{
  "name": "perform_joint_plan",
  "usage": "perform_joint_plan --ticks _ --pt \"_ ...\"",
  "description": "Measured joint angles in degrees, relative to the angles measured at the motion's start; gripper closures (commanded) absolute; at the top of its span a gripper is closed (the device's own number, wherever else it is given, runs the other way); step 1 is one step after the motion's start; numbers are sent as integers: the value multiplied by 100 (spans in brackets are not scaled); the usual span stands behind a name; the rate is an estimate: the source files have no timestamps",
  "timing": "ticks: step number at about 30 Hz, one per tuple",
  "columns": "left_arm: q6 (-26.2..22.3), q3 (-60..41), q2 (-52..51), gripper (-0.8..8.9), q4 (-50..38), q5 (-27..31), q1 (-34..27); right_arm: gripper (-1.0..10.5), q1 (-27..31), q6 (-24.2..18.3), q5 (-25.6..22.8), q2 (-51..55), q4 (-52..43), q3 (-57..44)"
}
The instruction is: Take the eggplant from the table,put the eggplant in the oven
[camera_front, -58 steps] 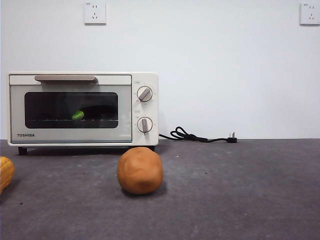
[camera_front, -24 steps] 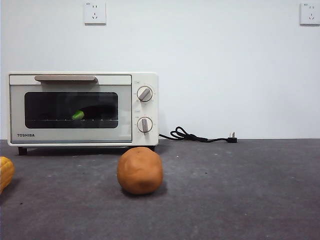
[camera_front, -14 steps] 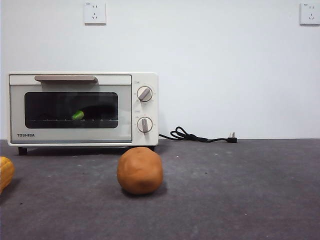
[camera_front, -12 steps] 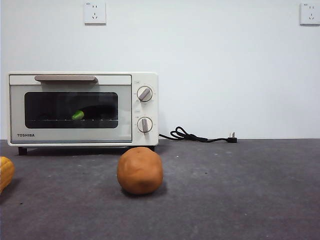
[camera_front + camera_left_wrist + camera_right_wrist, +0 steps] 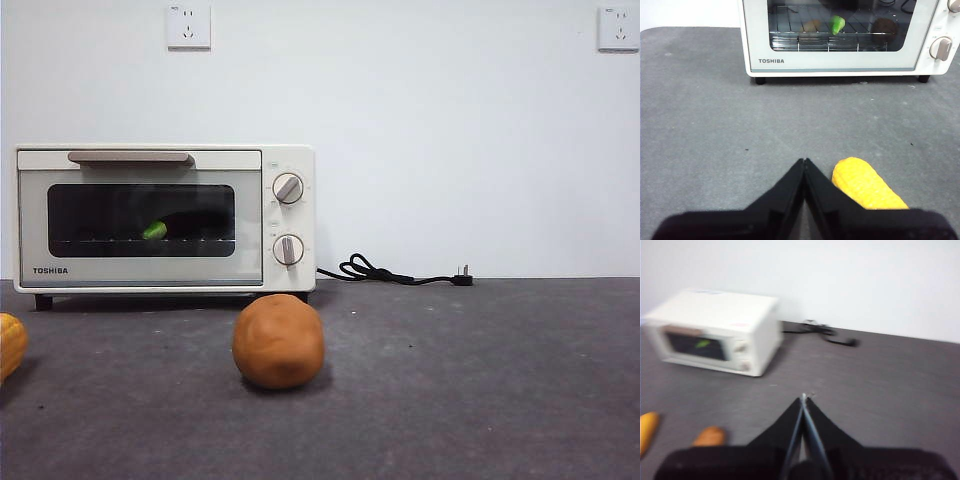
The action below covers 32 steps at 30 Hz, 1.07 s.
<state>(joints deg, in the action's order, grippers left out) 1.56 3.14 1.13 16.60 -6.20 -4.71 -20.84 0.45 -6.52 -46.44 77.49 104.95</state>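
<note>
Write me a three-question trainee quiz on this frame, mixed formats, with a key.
1. True or false: the eggplant lies inside the oven behind its shut door.
2. Which item sits beside the left gripper? A) yellow corn B) brown ball C) power cord
3. Fill in: the jaws of the right gripper are ____.

Key: 1 true; 2 A; 3 shut.

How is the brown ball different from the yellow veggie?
The brown ball is round and smooth; the yellow veggie is long and bumpy. In the front view the ball sits mid-table, in front of the oven; the veggie lies at the left edge, beside the shut left tool. Both rest on the table.
</note>
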Motion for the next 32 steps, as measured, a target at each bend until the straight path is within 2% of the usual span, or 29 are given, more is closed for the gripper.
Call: perform_joint_plan --ticks 5,8,11,15,22,28,32 --pt "0 0 0 818 0 0 0 945 1541 -249 57 651 0 -629" --pt "2 0 0 818 0 0 0 946 2081 -319 63 1202 -125 -1220" --pt "2 0 0 817 0 0 0 946 2415 -341 216 1814 -822 -2000" --pt "0 0 0 817 0 0 0 946 2653 -345 627 2608 -1661 -3169" --pt "2 0 0 817 0 0 0 945 2723 -313 962 3744 -3499 -5412" --pt "2 0 0 818 0 0 0 945 2723 39 1449 4369 -5344 -7337" --pt "2 0 0 818 0 0 0 946 2723 293 1661 4577 -5993 -8437"
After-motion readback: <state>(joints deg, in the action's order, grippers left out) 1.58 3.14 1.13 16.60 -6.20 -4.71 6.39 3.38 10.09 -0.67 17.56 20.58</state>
